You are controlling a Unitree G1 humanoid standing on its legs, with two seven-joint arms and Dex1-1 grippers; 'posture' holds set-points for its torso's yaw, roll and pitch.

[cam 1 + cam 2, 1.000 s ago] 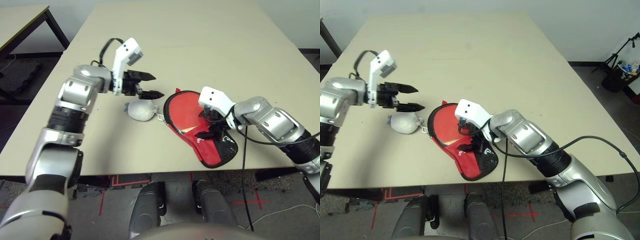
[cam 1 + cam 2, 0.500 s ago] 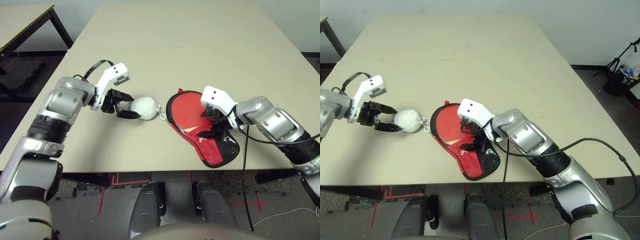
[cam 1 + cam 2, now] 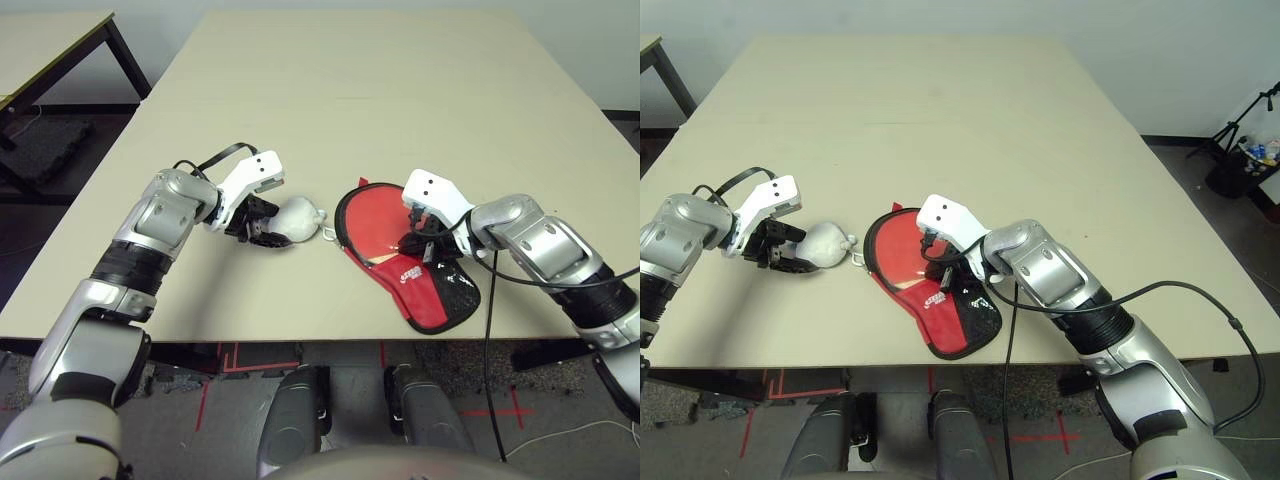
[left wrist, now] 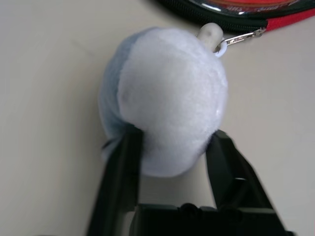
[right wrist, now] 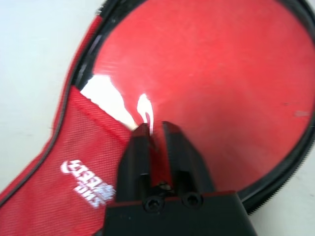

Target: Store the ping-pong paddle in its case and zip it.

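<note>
Left wrist view: left claw [image 4: 175, 134] clamped on the round grey-white pouch [image 4: 172, 78], a finger against each side. Pouch is soft and rounded; if the bite is shallow, a hard tug could make it squirt out from between the tips.

Just beyond the left claw: small white ring [image 4: 221, 49], then metal zipper pull [image 4: 248, 37] at the edge of the case. Pouch looks tied to that pull, so it probably serves as a handle. Main worry here: a pull off the line of the zipper edge [image 4: 221, 22] would load the ring sideways and could jam the slider or slew the whole case round. Lifting rather than drawing along the surface [image 3: 330, 110] might do likewise.

To the right of the left claw, partly beneath the right: red case [image 3: 420, 300] flat on the surface. Paddle's red blade [image 5: 221, 88] shows in its rounded part, ahead of the right claw [image 5: 156, 129]. How far the zip is run I can't make out.

Right claw is down at the case's middle; its fingers are together, but cannot tell whether it is clamped on the cover. If it bears too lightly, the case may slide after the left claw; too hard, it may ruck the cover into the zipper's path.
</note>
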